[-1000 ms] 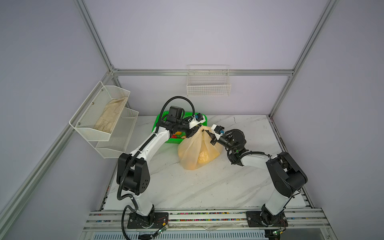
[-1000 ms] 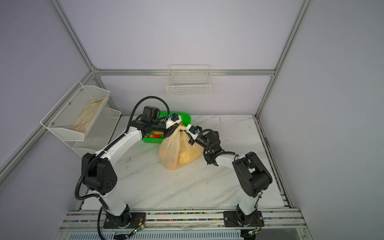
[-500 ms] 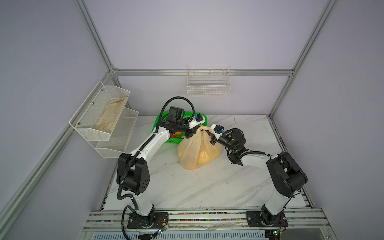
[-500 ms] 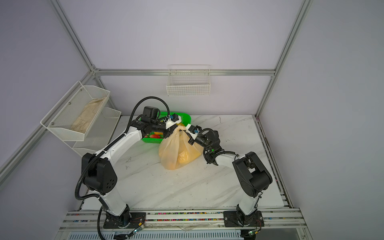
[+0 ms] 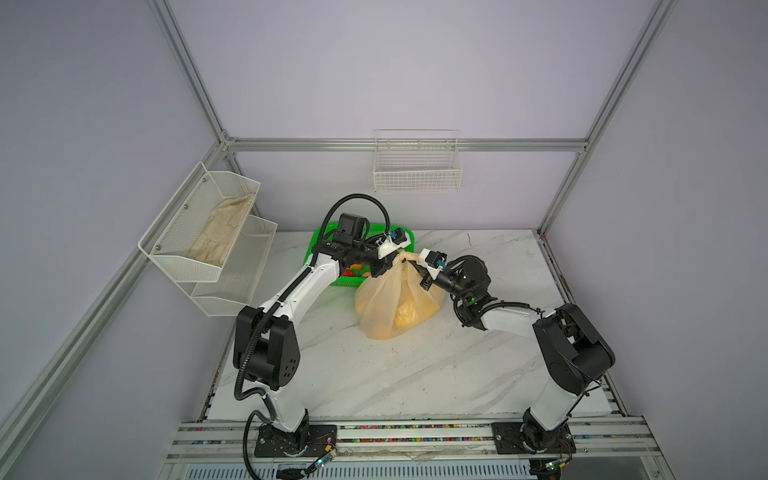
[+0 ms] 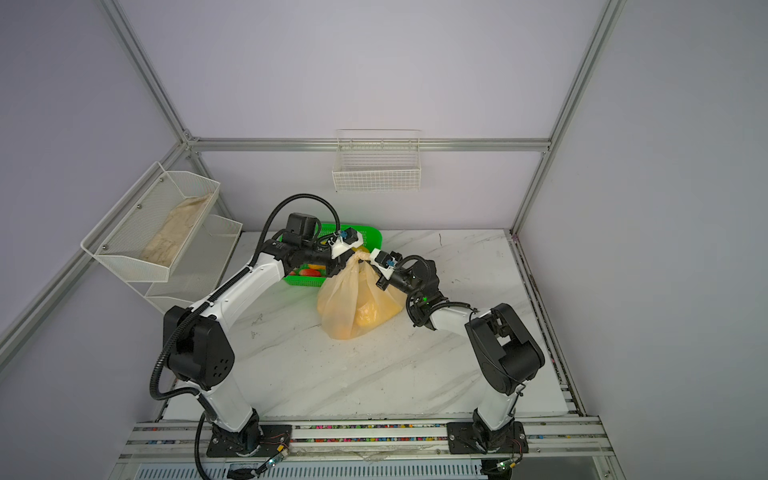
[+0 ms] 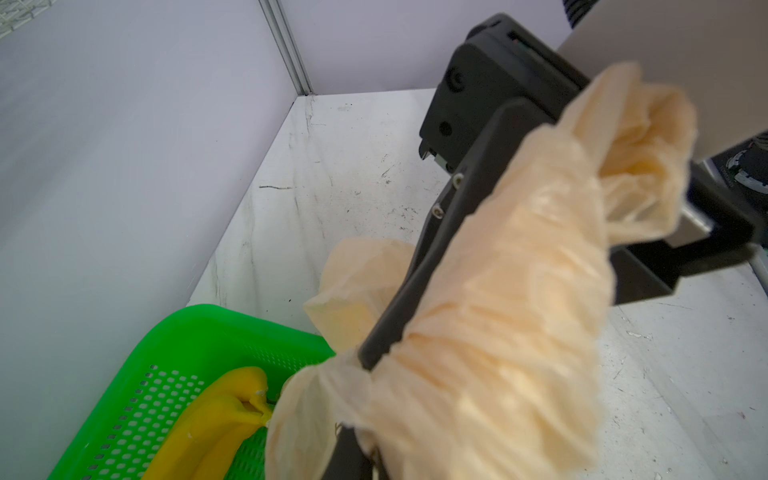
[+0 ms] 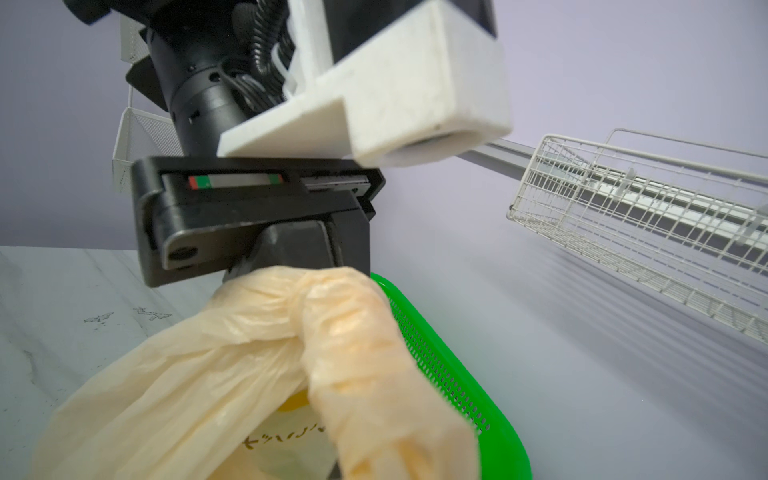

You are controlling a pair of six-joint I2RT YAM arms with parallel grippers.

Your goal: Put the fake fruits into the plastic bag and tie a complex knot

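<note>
up at the neck of the plastic bag, that's where both my hands are working. my left gripper is clamped right down, jaws together on the bunched end of one of the handle strips, nothing loose about that hold. my right gripper comes in from the opposite side with the other strip draped over and between its fingers. plastic smothers the pads in the left wrist view, so i cannot tell whether they're biting or slack.

the bag sits belly-down on the marble table, just beside the green basket, its neck drawn up between my two wrists. fake fruits glow yellow through the film, and a banana bunch lies in the basket behind. the two strips cross once at the neck, so the knot, i'd judge, is only begun.

now the feel of it. this film is thin, soft and slick: i'd expect it to stretch and slide rather than hold a crease, and a sharp tug could tear it. the load looks bulky, but i'd reckon it light, since it's hollow plastic. the best hold is on the roped-up part of a strip, close to the crossing, never on the single-layer wall of the bag.
</note>
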